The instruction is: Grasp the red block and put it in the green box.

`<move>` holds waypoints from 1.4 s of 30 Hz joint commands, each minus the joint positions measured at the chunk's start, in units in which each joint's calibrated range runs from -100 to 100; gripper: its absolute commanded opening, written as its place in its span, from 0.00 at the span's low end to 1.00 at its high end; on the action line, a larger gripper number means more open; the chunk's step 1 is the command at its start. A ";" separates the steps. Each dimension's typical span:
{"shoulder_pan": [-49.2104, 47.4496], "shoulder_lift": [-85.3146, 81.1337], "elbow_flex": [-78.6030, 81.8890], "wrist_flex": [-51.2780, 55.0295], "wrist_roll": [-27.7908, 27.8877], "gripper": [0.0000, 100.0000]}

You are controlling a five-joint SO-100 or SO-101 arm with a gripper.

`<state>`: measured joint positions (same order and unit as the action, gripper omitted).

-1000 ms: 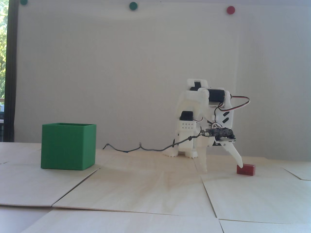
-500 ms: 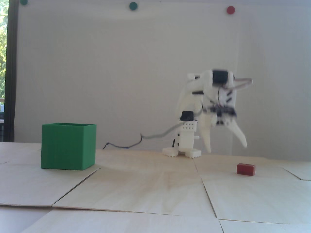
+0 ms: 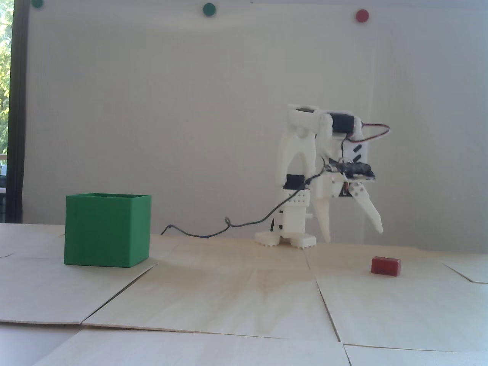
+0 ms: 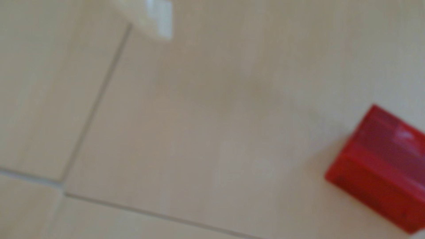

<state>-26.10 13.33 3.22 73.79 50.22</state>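
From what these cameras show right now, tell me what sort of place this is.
Probably an indoor hobby or lab bench for robot practice. A small white arm stands on pale wood panels before a plain wall with coloured dots, and a window at the far left shows trees. Only a green box and a red block are laid out.

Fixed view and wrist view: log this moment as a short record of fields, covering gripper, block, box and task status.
gripper: open, empty, raised above the table
red block: lying on the table, below and right of the gripper in the fixed view; at the right edge of the wrist view
green box: upright at far left, well apart from the block
task status: block not grasped, not in box
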 commanded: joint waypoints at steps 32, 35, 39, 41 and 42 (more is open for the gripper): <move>-11.74 1.40 0.06 -17.05 0.95 0.39; -10.05 4.24 -0.38 -17.39 0.95 0.39; -8.52 6.85 -0.38 -17.47 0.95 0.39; -8.52 7.16 -0.38 -17.47 0.95 0.39; -8.52 7.16 -0.38 -17.47 0.95 0.39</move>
<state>-35.42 19.47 3.58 57.74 50.63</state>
